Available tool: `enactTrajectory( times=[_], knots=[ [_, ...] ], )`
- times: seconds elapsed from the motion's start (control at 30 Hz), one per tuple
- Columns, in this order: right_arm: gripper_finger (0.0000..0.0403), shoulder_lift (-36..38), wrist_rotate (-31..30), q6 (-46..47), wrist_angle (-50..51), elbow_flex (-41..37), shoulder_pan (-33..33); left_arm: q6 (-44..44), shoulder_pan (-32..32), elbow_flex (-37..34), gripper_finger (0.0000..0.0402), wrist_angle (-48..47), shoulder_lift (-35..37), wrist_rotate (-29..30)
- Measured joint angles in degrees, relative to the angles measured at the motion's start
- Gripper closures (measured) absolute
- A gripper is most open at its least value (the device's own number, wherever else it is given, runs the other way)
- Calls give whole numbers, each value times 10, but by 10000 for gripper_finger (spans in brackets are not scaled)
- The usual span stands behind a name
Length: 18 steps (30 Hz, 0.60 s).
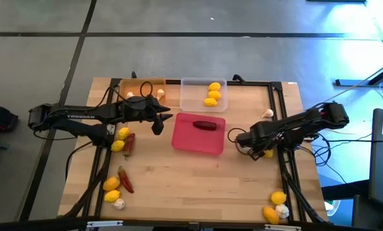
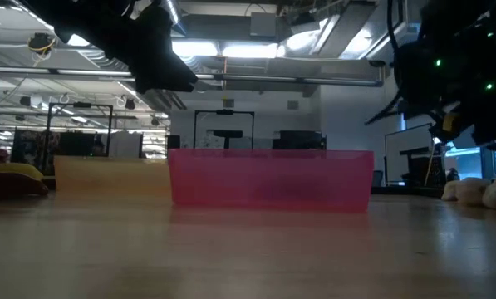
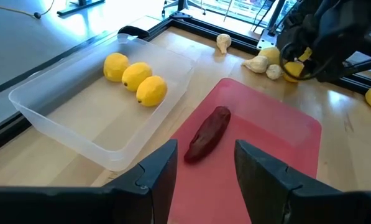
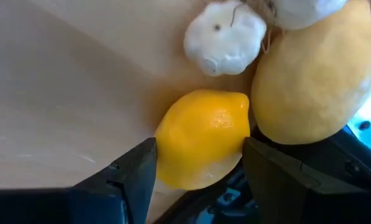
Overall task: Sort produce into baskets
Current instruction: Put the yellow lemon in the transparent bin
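At the table's right side you see the right gripper (image 4: 197, 165) with its jaws spread around a lemon (image 4: 204, 137) beside a garlic bulb (image 4: 225, 37), not clearly gripping it, while the left gripper (image 3: 204, 168) hangs open and empty over the pink tray (image 1: 186, 142) holding a chili (image 3: 208, 132).

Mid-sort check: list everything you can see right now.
orange tray: one, far left of middle
clear tray: one, far middle
pink-red tray: one, centre
lemons in clear tray: three, yellow
chili in pink-red tray: one, dark red
garlic in orange tray: about two, white
loose lemons: at least seven, yellow, both sides
loose chilies: two, red, left side
loose garlic: at least five, white, both sides
left pincer: open, empty, at pink-red tray's left edge
right pincer: at a lemon, right side
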State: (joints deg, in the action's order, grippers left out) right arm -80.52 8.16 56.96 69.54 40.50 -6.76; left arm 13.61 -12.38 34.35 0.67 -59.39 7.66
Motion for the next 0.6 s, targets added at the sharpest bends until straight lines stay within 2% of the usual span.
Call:
enactTrajectory(
  times=[0.27,0.6],
  knots=[
    [175,-22,-2,-7,-15,0,0,0,0,0,246,0,0,0],
    [175,-22,-4,-37,-153,-1,0,0,0,0,246,0,0,0]
  ],
)
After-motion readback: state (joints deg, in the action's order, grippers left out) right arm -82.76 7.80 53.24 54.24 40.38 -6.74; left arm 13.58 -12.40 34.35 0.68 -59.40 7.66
